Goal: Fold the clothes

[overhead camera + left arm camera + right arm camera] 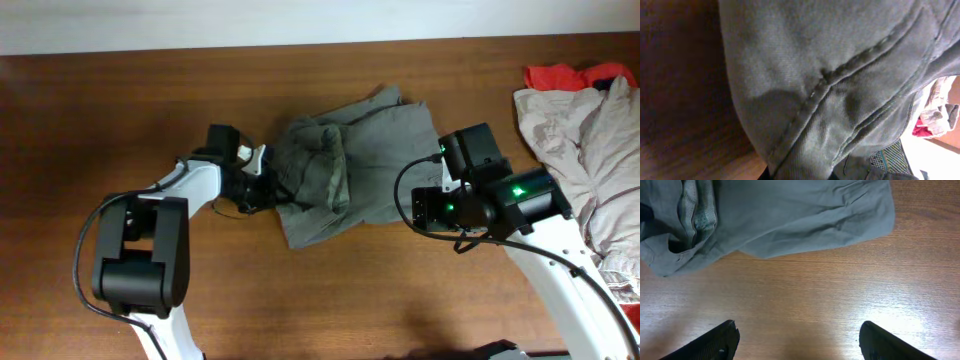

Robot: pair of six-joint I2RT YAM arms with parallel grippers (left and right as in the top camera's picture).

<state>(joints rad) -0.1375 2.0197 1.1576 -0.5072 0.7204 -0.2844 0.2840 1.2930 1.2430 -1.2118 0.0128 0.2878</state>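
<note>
Grey-olive shorts (pixel 345 170): left fingers (pixel 258 190) clamp their edge, right fingers (pixel 710 342) gape beside them; lifting it across seems next.

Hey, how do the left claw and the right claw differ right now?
The left claw is shut on the crumpled end of the grey-olive cotton shorts; the right claw is open, holding nothing. The left claw is pressed into fabric; the right claw is over bare brown wooden table beside the shorts. Both are close to the shorts.
</note>
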